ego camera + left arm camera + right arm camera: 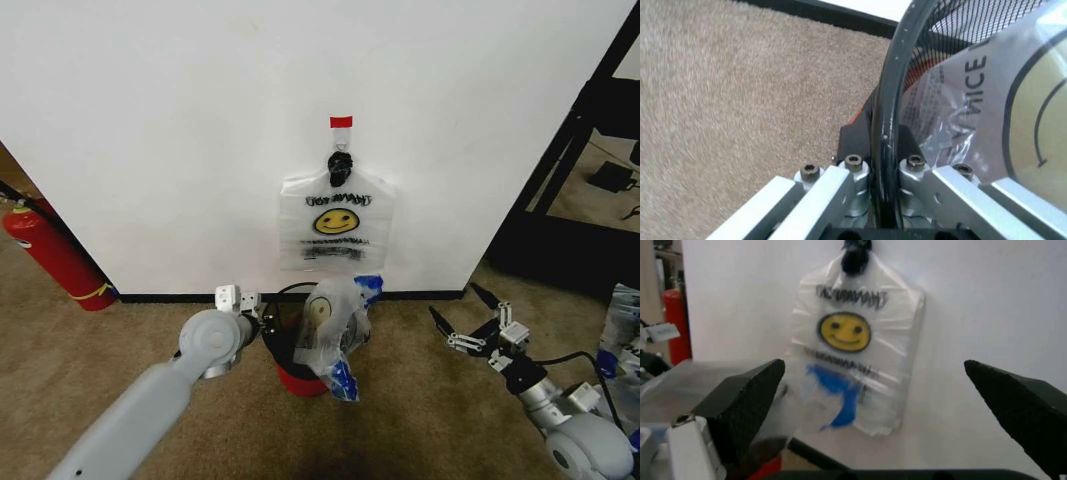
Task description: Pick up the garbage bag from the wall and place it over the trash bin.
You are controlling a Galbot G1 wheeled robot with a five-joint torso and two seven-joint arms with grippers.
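Crumpled smiley garbage bag [333, 330] over trash bin [290, 368], left gripper [266, 327] jaws clamping its rim, right gripper [472, 322] jaws wide, empty.

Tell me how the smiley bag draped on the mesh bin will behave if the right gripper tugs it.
Probably floppy: the garbage bag sags crumpled over the trash bin rim. It looks thin and light, so a tug may slide it off. The bin itself may not tip, since the left gripper straddles its rim; the right gripper hangs open, apart.

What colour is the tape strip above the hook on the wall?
Red: the small red tape strip, clearest in the head view.
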